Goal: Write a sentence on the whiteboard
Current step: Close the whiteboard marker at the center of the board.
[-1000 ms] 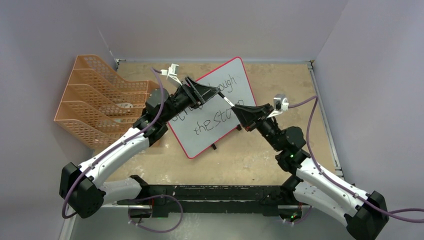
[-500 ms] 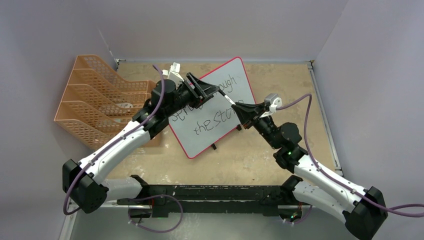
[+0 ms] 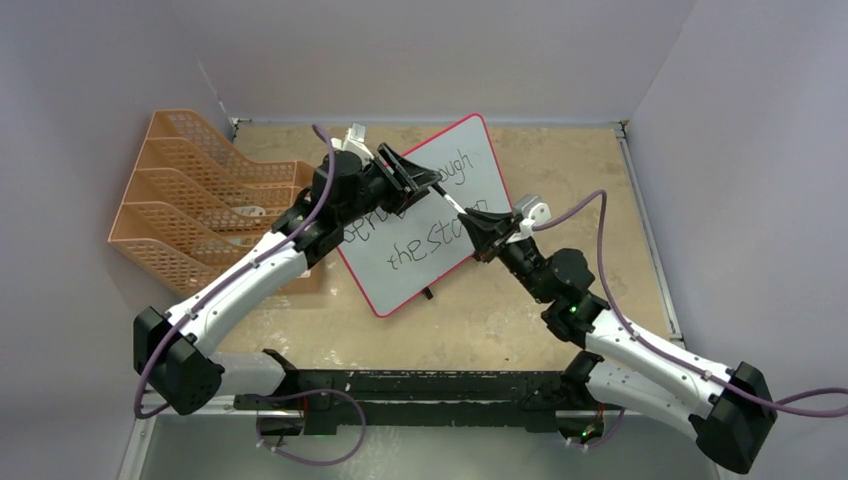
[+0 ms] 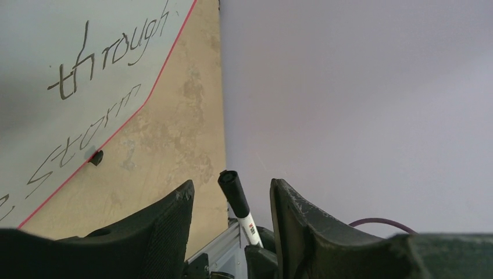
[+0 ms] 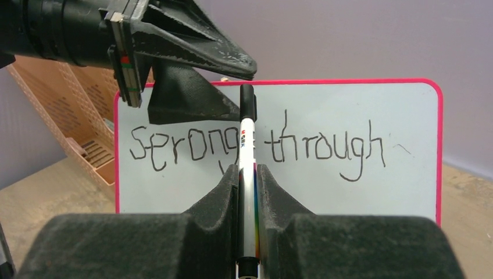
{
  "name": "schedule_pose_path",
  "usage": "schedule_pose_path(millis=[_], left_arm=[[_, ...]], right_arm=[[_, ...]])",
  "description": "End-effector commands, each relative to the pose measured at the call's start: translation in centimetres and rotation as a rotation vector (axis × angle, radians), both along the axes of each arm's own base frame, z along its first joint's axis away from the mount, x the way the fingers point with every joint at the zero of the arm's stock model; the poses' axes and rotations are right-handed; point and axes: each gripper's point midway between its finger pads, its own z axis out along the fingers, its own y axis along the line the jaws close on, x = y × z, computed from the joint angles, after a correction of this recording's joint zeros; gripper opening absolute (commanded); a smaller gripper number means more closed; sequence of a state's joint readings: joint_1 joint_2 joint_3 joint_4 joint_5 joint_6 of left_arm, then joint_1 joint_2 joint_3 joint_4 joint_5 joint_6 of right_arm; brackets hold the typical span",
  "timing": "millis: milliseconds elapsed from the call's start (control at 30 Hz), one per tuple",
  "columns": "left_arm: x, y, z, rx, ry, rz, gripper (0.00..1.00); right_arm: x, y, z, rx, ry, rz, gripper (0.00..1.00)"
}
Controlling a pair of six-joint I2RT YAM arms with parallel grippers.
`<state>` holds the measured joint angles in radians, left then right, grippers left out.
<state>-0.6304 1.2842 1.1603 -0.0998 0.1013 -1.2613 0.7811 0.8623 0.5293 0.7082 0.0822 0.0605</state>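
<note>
The whiteboard [image 3: 400, 285], white with a red frame, stands tilted at the table's middle. The sentence [image 3: 425, 245] on it is in black handwriting, "Serong through" [image 5: 328, 145] above "the storm". My right gripper [image 3: 470, 215] [image 5: 248, 168] is shut on a white marker [image 5: 247, 139] that points its black cap at my left gripper. My left gripper [image 3: 425, 180] [image 4: 231, 185] is open, with one finger on each side of the capped end of the marker [image 4: 235, 195] and a gap showing on both sides. Its fingers [image 5: 192, 40] hide the board's upper left.
An orange mesh file rack [image 3: 190, 210] [image 5: 64, 110] stands left of the board, close behind the left arm. A small black foot [image 4: 96, 157] sticks out under the board's lower edge. Grey walls close in the back and both sides.
The right wrist has swung left toward the board with the marker. The left wrist has barely shifted, its fingers still flank the cap, and they have narrowed slightly.
</note>
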Motion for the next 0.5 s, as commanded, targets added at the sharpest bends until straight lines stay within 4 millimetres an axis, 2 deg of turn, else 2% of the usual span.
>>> schedule_pose_path(millis=[0, 300, 467], left_arm=[[0.44, -0.11, 2.31, -0.038, -0.029, 0.009, 0.46], [0.74, -0.46, 1.55, -0.031, -0.001, 0.007, 0.31], [0.71, -0.69, 1.38, -0.046, 0.007, -0.001, 0.12]], right_arm=[[0.06, -0.28, 3.49, 0.015, -0.099, -0.062, 0.00], [-0.16, 0.19, 3.38, -0.012, -0.112, -0.092, 0.00], [-0.41, 0.59, 3.13, -0.024, -0.118, -0.098, 0.00]])
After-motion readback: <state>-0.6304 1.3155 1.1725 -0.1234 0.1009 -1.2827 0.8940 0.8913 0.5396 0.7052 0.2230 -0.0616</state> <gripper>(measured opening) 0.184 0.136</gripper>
